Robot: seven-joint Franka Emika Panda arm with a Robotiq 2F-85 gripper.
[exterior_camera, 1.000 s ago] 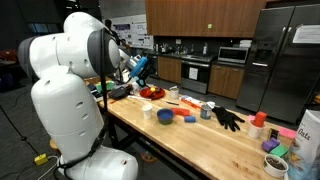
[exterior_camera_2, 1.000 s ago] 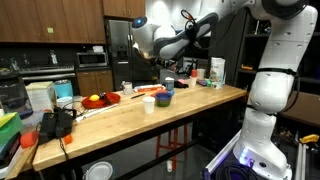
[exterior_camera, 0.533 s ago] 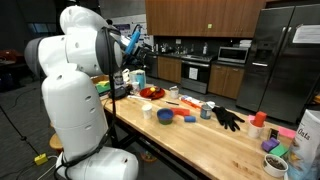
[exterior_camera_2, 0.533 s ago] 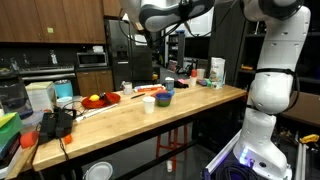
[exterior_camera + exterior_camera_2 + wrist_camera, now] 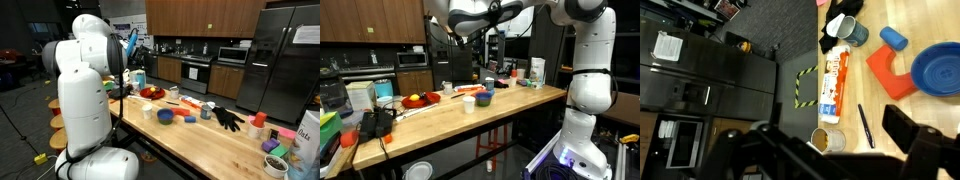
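You face a kitchen: brown wooden wall cabinets (image 5: pixel 195 15), a tall stainless-steel refrigerator (image 5: pixel 285 60), a long light wooden worktable (image 5: pixel 195 135) and a dark grey floor (image 5: pixel 790 45).

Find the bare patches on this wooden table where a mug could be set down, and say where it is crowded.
Free: the near strip of the wooden table, from the blue bowl and black glove out to the front edge. Crowded: the far side, from the red plate past the white cup to the glove, and the end with containers.

Surface (image 5: pixel 930 20) is smooth pale wood, the blue bowl (image 5: pixel 938 70) looks like glossy plastic, and the black glove (image 5: pixel 826 42) is probably matt cloth.
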